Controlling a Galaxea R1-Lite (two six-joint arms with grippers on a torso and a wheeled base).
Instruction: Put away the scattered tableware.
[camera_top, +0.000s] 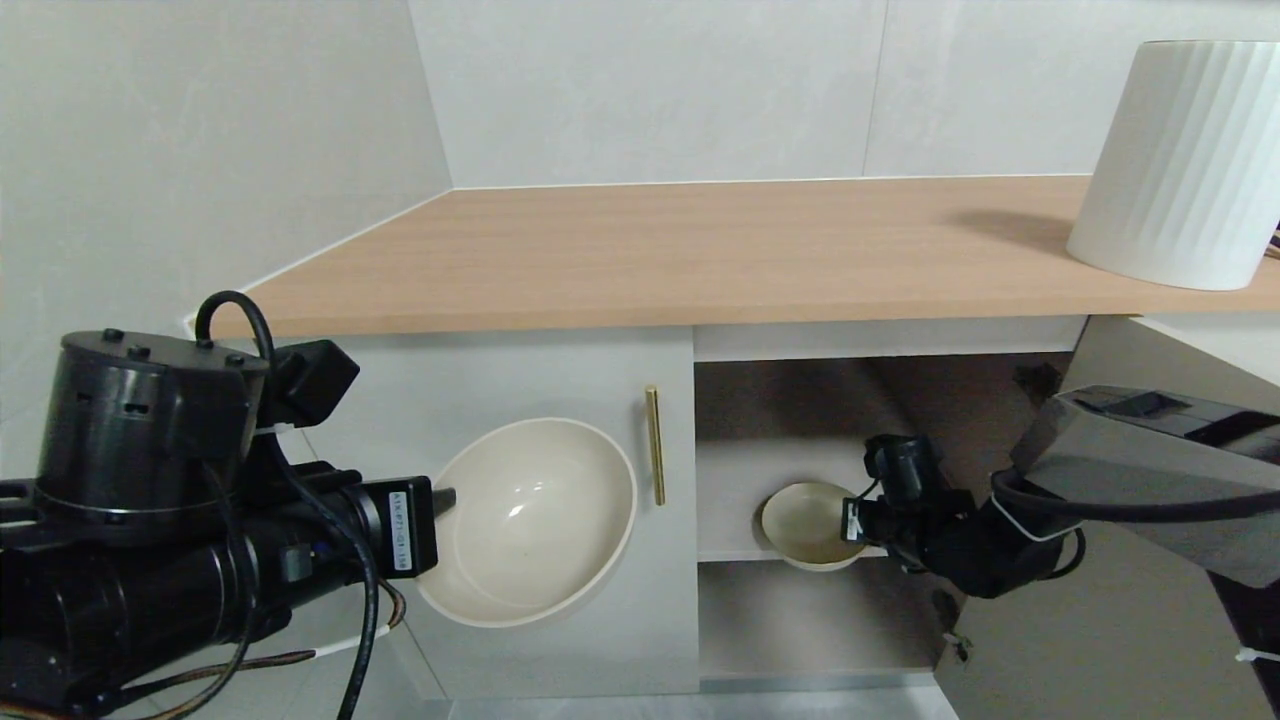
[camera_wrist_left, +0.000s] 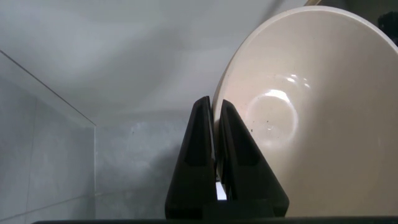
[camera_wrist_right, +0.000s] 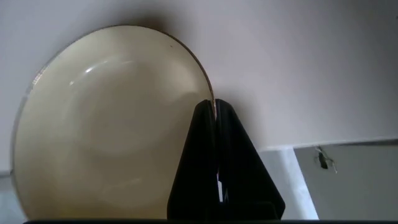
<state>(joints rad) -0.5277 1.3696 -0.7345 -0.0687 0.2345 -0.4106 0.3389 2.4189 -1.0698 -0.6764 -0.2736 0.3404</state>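
**Q:** Where are the pieces, and how are the fingers set?

**A:** The large bowl (camera_top: 535, 520) is held on edge at the left, in front of the closed cabinet door (camera_top: 560, 370) below the counter (camera_top: 700, 250). The left fingers (camera_wrist_left: 200, 149) are closed on its rim, one inside the wall and one outside. The small bowl (camera_top: 808, 522) is held at the right, inside the open compartment, at the front edge of the shelf (camera_top: 730, 553). Whether it touches the shelf cannot be told. The right fingers (camera_wrist_right: 199, 155) are clamped on its rim in the same way.

**Q:** How are the bowls expected to handle?

**A:** Both are judged to be glazed ceramic: stiff, smooth, probably slippery, and liable to chip if knocked. The large bowl is presumed heavier. With a rim pinch its weight hangs off to one side, so rotation within the grip is to be watched. The rim is the only thin hold offered, and a deep bite over the wall is preferred. Shelf contact should be made gently before any release.
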